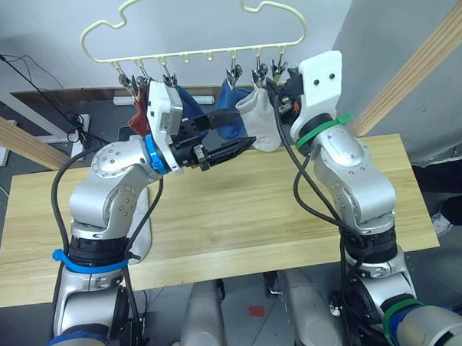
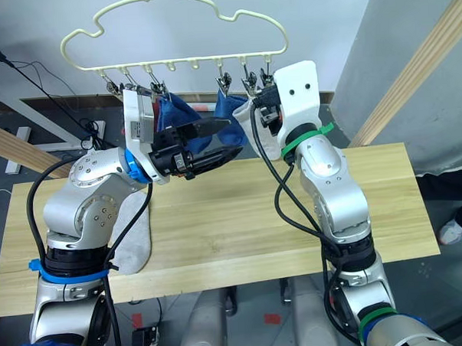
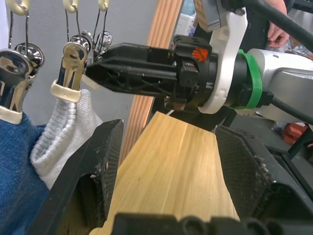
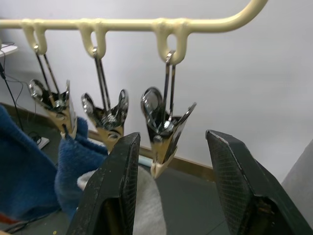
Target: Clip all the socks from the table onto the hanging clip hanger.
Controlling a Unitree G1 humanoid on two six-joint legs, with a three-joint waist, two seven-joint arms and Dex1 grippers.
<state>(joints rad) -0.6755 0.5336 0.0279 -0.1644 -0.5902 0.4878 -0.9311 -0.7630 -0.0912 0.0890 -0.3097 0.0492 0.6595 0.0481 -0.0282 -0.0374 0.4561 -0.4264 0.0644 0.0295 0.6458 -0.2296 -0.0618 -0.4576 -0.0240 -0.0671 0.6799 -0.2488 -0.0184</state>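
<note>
A long plank table [image 1: 240, 211] of light wood was seen running left to right across the head views, over a dark floor, with pale walls behind and slanted wooden poles [image 1: 418, 65] at either side. Cables [image 1: 28, 82] were seen trailing down the wall at the far left. One light grey sock [image 2: 134, 242] was left lying on the table near its left front, its long axis running roughly front to back and partly hidden by the left arm.

Above the table's far edge the clip hanger [image 1: 198, 25] was hung, its bar of clips running left to right. Socks were clipped along it and hung downward: a brick red sock [image 1: 138, 108] at the left end, two blue socks [image 2: 178, 114] toward the middle, and a light grey sock [image 1: 261, 122] near the right end.

The left gripper [image 1: 222, 135] was held level, pointing right toward the hanging socks, with its fingers spread and nothing between them. The right gripper [image 4: 171, 191] was raised to the rightmost clip [image 4: 164, 129], its fingers parted on either side of the clip without touching it.

In the left wrist view a person's hand [image 3: 278, 34] was seen in the background. In the right wrist view the metal clips were shown close up, looped on the pale yellow bar.
</note>
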